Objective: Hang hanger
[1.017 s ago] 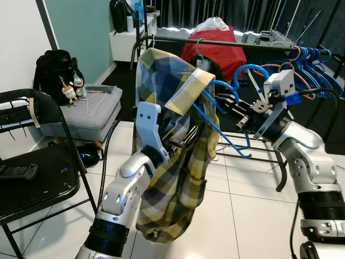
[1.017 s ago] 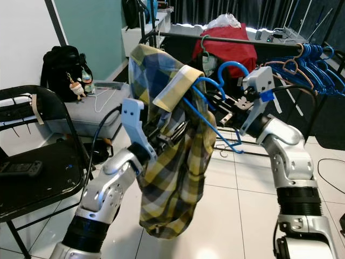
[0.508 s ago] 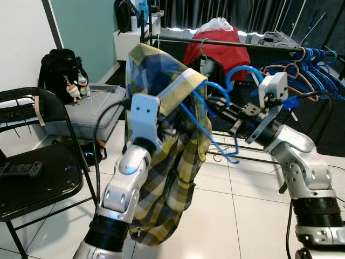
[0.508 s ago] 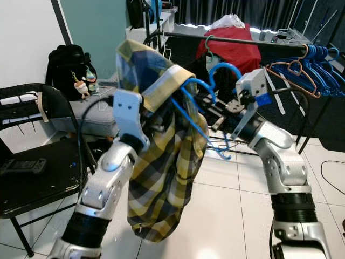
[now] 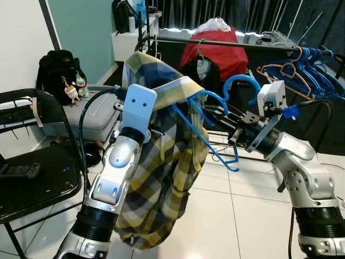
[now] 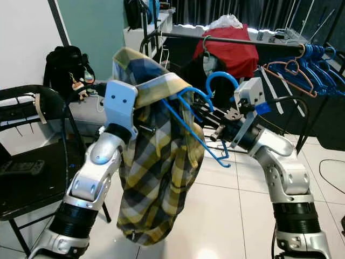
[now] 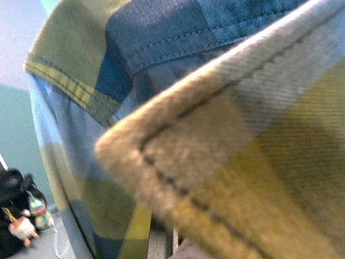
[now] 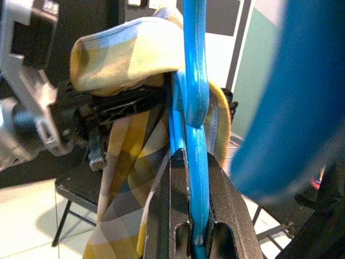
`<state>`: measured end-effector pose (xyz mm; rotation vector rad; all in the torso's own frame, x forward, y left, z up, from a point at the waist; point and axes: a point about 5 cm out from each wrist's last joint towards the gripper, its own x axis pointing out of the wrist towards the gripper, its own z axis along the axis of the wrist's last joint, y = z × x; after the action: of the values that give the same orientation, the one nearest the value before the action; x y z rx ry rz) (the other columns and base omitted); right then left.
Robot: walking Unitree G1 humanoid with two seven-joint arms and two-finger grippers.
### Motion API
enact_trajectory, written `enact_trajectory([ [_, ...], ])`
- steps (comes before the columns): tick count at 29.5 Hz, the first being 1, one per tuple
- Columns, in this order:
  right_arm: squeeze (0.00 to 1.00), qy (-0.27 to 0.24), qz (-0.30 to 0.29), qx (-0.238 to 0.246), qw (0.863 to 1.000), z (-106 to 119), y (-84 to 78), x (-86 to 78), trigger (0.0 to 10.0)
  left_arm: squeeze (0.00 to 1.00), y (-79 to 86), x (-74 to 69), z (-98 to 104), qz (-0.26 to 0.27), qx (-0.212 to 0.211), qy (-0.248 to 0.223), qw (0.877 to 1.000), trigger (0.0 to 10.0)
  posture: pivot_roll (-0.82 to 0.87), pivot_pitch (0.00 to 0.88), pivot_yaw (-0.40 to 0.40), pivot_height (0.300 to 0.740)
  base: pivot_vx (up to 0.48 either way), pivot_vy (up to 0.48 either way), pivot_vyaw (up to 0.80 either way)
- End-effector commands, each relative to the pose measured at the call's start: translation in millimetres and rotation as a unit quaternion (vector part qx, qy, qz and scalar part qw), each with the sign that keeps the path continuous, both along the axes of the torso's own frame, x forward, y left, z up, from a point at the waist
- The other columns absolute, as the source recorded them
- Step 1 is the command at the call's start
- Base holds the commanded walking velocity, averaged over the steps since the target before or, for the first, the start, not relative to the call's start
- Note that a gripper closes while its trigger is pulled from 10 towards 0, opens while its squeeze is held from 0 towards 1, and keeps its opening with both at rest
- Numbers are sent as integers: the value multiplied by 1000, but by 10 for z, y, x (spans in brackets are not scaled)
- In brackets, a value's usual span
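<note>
A white tiled floor (image 5: 237, 216) runs back to a black rail (image 5: 215, 42) at the far side, where a black garment (image 5: 218, 51) hangs and a bunch of blue hangers (image 5: 312, 67) crowds the right end. In mid-air nearer the robot is the hanger (image 5: 207, 132) — bright blue, thin-rodded, its hook curling up toward the rail, its one visible arm sloping down to the right. Over its left shoulder is draped a yellow, blue and grey plaid shirt (image 5: 161, 178), collar folded out, tail hanging well clear of the floor. The right gripper (image 5: 215, 116) reaches in from the right at the hanger's neck; the right wrist view shows what the head views blur — both black fingers (image 8: 167, 216) pressed against the blue rod, one on each side, with the shirt's collar just beyond. The left gripper (image 6: 145, 129) is buried in the shirt near the collar; whether its jaws are apart or together cannot be told. The left wrist view gives a close, soft look at collar stitching and, low in a corner, a toy charm (image 7: 21, 229). At the left stand one black folding chair (image 5: 38, 178), one black backpack (image 5: 56, 75) and one grey case (image 5: 89, 116) on the floor.
</note>
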<state>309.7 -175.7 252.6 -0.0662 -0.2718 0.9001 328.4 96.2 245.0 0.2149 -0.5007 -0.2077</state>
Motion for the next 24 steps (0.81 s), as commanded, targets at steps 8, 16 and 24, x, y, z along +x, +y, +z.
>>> enact_trajectory([
  [8,0,82,13,-80,993,-338,-246,-385,0,0,362,120,157,78,65,-44,994,0,-143,0,0,740,0,0,0],
  [16,0,238,90,-179,951,-997,-126,-898,0,0,336,141,182,75,77,-50,993,0,-159,0,1,740,0,0,0],
  [24,0,160,174,-16,971,-506,-46,-1163,0,0,315,213,-139,52,51,30,997,0,-165,0,24,740,0,0,0],
])
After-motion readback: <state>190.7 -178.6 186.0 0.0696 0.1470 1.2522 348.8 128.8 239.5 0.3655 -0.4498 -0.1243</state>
